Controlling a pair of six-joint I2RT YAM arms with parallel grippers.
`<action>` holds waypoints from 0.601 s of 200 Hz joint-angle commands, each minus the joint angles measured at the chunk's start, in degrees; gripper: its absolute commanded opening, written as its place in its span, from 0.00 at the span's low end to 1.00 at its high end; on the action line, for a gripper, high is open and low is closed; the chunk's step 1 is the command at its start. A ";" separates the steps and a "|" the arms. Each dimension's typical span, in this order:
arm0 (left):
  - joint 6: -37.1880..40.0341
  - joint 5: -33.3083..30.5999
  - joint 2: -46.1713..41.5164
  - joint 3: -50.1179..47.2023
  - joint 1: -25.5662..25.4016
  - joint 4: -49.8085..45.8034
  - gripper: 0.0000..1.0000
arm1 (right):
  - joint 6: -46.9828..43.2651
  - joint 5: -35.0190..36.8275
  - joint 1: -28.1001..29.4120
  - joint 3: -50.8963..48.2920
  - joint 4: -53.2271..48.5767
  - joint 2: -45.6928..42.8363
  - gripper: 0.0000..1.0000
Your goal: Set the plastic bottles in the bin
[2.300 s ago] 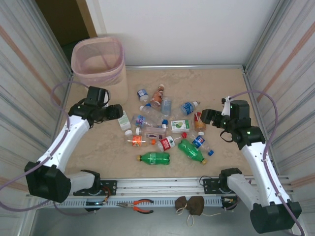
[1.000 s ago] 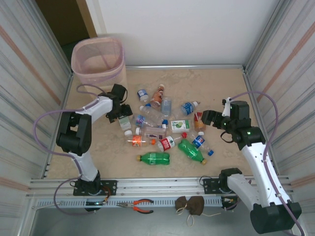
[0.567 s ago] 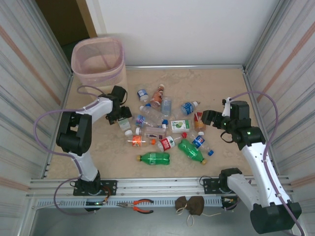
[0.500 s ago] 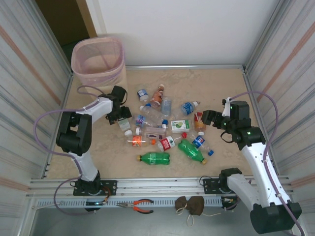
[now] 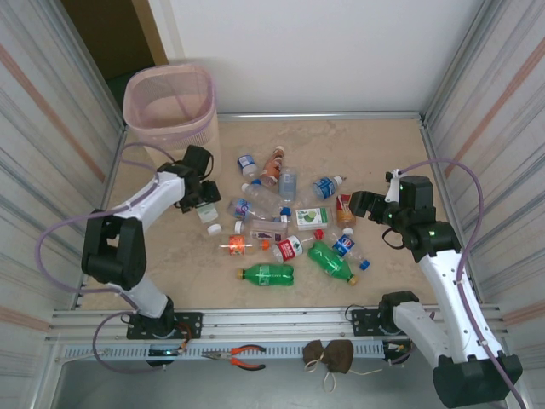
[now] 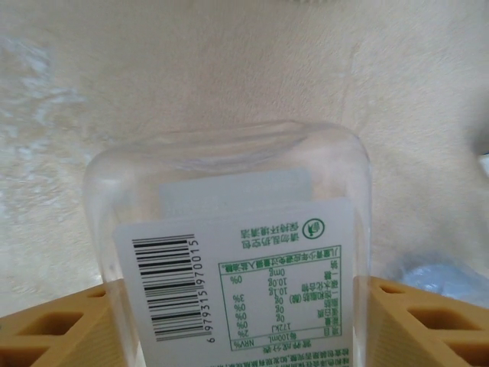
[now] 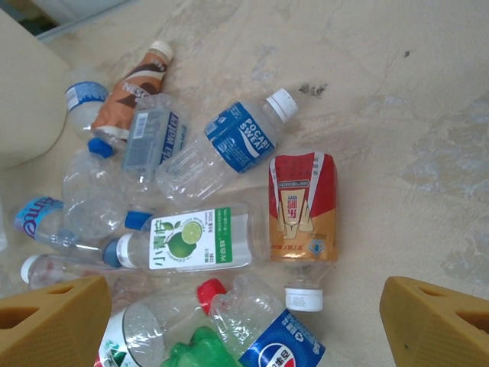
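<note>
Several plastic bottles (image 5: pixel 281 217) lie scattered mid-table, among them two green ones (image 5: pixel 266 273). The bin (image 5: pixel 170 106), beige with a pink liner, stands at the back left. Just right of it my left gripper (image 5: pixel 201 194) is low over the table. In the left wrist view this gripper (image 6: pixel 237 294) is closing on a clear, square-shouldered bottle (image 6: pixel 229 229) with a white barcode label, a tan finger (image 6: pixel 53 329) at each side. My right gripper (image 5: pixel 362 204) hangs open above the pile's right side. Between its spread fingers (image 7: pixel 435 321) lie a red-and-orange bottle (image 7: pixel 302 206) and a lime-label bottle (image 7: pixel 195 241).
Corrugated metal walls (image 5: pixel 51 145) close in both sides and a white wall the back. A metal rail (image 5: pixel 272 322) runs along the near edge, with pliers (image 5: pixel 238 355) and a brown pouch (image 5: pixel 330 354) below it. Bare table lies under my right wrist.
My left arm's elbow has swung left and down. Its gripper has narrowed onto the clear bottle and drawn it slightly left. The right arm has not moved.
</note>
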 commanded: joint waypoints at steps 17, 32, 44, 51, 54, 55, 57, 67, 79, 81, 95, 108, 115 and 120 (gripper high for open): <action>2.21 -2.49 -8.06 -0.09 -0.27 -3.86 0.68 | 0.87 0.32 0.34 -0.57 -0.18 -1.19 0.90; 3.00 -2.43 -11.13 0.31 -0.29 -4.35 0.68 | 0.85 0.29 0.38 -0.55 -0.09 -1.19 0.90; 4.11 -2.25 -13.47 1.08 -0.39 -4.87 0.67 | 0.84 0.20 0.33 -0.57 -0.01 -1.19 0.90; 4.78 -2.33 -14.75 1.74 -0.44 -5.14 0.66 | 0.86 0.20 0.35 -0.57 0.07 -1.19 0.90; 5.18 -2.35 -15.35 1.94 -0.37 -5.19 0.66 | 0.86 0.20 0.36 -0.57 0.09 -1.19 0.90; 5.34 -2.36 -15.49 1.99 -0.41 -5.20 0.66 | 0.87 0.20 0.34 -0.61 0.13 -1.19 0.90; 5.63 -2.24 -15.92 2.07 -0.37 -5.25 0.66 | 0.87 0.20 0.36 -0.58 0.16 -1.19 0.90; 7.23 -1.92 -17.69 3.09 -0.44 -5.25 0.65 | 0.86 0.07 0.39 -0.57 0.26 -1.17 0.90; 8.69 -1.91 -19.74 4.36 -0.37 -5.37 0.63 | 0.86 0.02 0.36 -0.57 0.35 -1.19 0.90; 9.06 -1.84 -20.04 4.57 -0.41 -5.38 0.62 | 0.91 0.02 0.37 -0.57 0.39 -1.19 0.90; 11.59 -0.89 -21.96 6.30 -0.37 -5.04 0.61 | 0.86 0.02 0.35 -0.57 0.43 -1.19 0.90; 14.20 -0.33 -23.68 8.07 -0.42 -4.71 0.58 | 0.85 0.07 0.36 -0.52 0.52 -1.19 0.90; 15.84 0.03 -24.40 9.03 -0.39 -4.51 0.58 | 0.84 0.05 0.36 -0.57 0.61 -1.18 0.90; 16.93 0.41 -24.94 9.72 -0.36 -4.27 0.57 | 0.84 0.03 0.35 -0.49 0.69 -1.19 0.90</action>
